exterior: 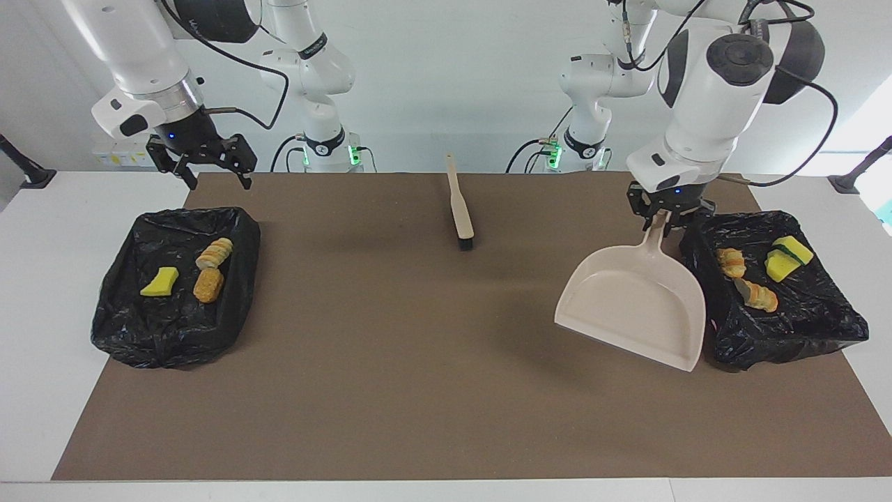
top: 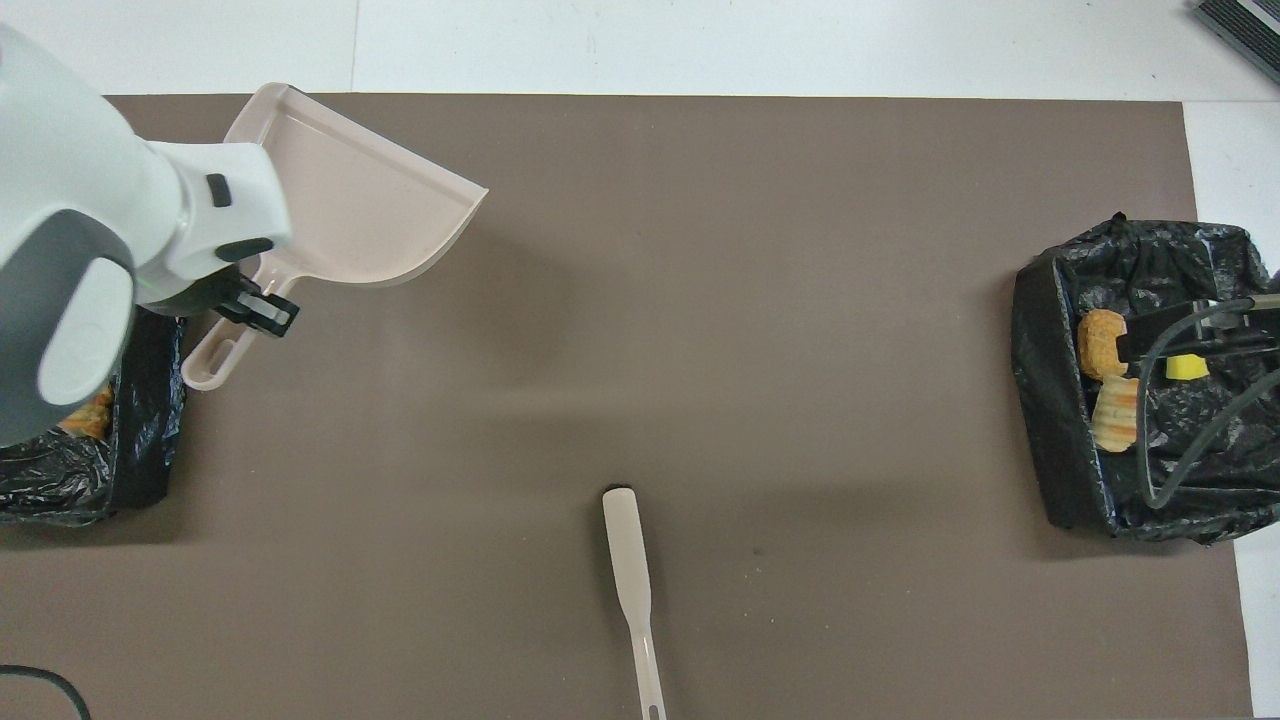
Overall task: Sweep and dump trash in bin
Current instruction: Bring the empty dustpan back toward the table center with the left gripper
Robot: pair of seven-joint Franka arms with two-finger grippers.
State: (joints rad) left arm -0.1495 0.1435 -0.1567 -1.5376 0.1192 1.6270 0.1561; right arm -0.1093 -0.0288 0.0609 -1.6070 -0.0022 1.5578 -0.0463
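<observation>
— So, which step is this?
— Dumping looks done: the trash [exterior: 754, 279] lies in both black-lined bins [exterior: 822, 328], none on the bench [exterior: 418, 390]. Next, set the dustpan [exterior: 634, 307] down.
— Arms?
— Left gripper [exterior: 662, 217], fingers pinching the handle, hangs it over the mat. Right gripper [exterior: 217, 180], fingers spread, waits.

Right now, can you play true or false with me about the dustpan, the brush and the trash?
1. The left gripper holds the dustpan by its handle. True.
2. The dustpan has trash in it. False: it is empty.
3. The brush lies on the brown mat, held by no gripper. True.
4. The right gripper is shut on a sponge. False: it is open and holds nothing.
5. Trash scraps lie in both black bins. True.
</observation>
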